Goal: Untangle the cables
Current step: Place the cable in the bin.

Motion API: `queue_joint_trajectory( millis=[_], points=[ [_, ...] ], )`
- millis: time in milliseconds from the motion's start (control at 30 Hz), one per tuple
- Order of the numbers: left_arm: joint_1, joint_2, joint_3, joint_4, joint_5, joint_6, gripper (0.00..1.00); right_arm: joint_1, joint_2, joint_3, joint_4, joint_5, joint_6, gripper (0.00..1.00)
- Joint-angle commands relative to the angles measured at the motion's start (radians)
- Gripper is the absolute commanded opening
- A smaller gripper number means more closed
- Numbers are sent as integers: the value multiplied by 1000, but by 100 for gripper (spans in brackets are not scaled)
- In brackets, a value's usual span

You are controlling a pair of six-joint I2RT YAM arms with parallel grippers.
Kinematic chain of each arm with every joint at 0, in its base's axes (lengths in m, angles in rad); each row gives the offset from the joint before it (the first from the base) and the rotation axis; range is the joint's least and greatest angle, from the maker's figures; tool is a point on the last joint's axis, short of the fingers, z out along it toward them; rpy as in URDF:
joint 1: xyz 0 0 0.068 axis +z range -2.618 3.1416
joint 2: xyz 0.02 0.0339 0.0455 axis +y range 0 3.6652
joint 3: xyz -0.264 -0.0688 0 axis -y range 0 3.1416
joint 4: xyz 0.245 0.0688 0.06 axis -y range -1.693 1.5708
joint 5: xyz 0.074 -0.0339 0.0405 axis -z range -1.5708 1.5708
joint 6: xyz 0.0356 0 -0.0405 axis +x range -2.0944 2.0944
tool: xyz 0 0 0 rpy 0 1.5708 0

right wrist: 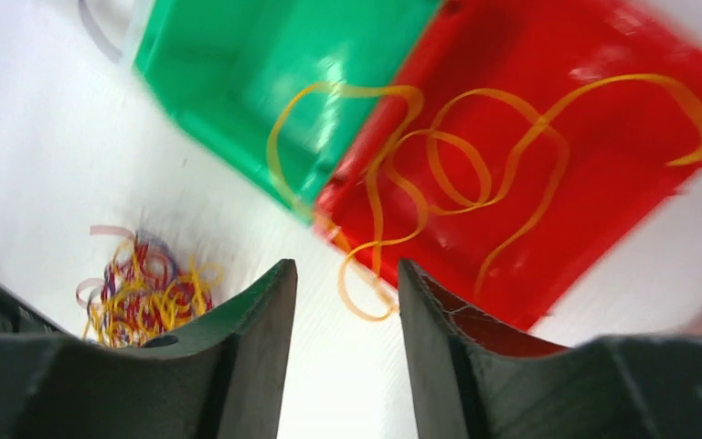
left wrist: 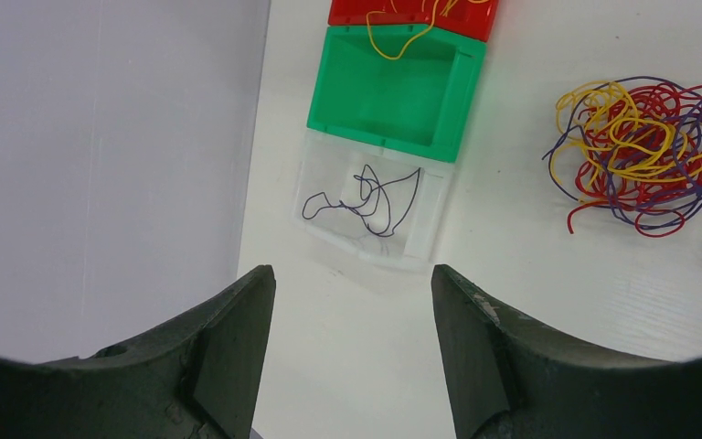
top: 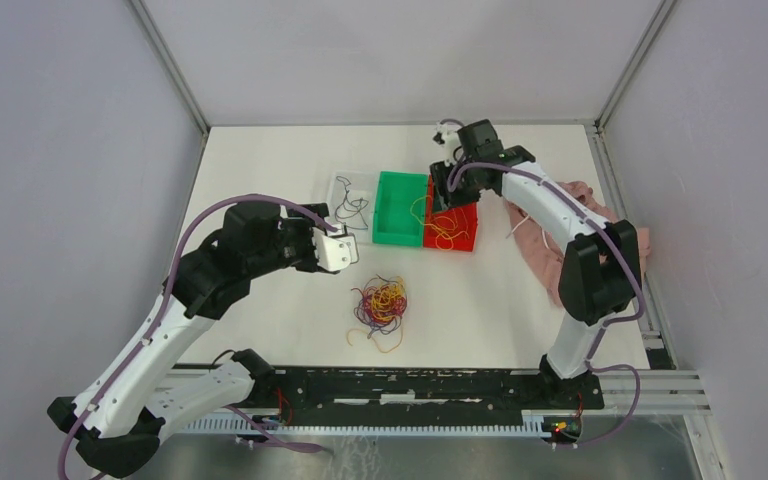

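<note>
A clump of yellow, red and purple cables [top: 381, 303] lies on the white table in front of the bins; it also shows in the left wrist view [left wrist: 642, 154] and, blurred, in the right wrist view [right wrist: 143, 291]. Yellow cables [right wrist: 439, 174] lie in the red bin [top: 452, 226] and trail over its edge into the green bin [top: 398, 209]. A dark purple cable [left wrist: 367, 198] lies in the clear bin [top: 351, 200]. My left gripper [left wrist: 352, 279] is open and empty, near the clear bin. My right gripper [right wrist: 345, 270] is open and empty above the red bin.
A pink cloth [top: 560, 230] with a white drawstring lies at the right, partly under my right arm. The table's walls stand close at the left and back. The black rail [top: 420, 385] runs along the near edge.
</note>
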Motion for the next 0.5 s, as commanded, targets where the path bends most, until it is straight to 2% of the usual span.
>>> queue_joint_trajectory(
  millis=[0,133,200,333,467],
  points=[
    [-4,-2,42,14,13,12,71,98,-93,-105,77,-37,-82,53],
    [-4,2,46,14,20,4,71,136,-72,-119,76,-35,-120,60],
    [-3,2,51,14,16,3,71,169,-64,-120,83,35,-154,64],
    [-4,-4,51,14,4,6,71,186,-21,-84,72,166,-176,63],
    [-4,-10,47,14,3,6,71,194,-5,-79,83,222,-195,62]
  ],
)
